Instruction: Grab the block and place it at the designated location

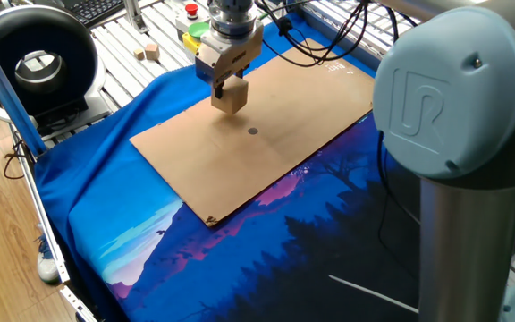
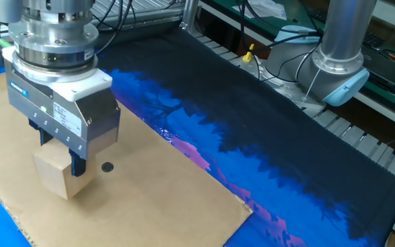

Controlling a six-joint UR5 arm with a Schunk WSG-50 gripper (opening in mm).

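My gripper (image 1: 228,92) (image 2: 59,157) is shut on the light tan wooden block (image 1: 231,98) (image 2: 54,173) and holds it over the brown board (image 1: 266,152) (image 2: 149,192). The block hangs just above the board, to the left of and slightly behind the dark grey round dot (image 1: 253,131) (image 2: 107,167) at the board's centre. The dot is uncovered and shows in both views. The block's underside does not touch the board.
A much smaller wooden cube (image 1: 152,52) lies on the metal slats at the back left. A black round device (image 1: 38,67) stands far left. The arm's grey base joint (image 1: 459,89) fills the right foreground. Cables run behind the board.
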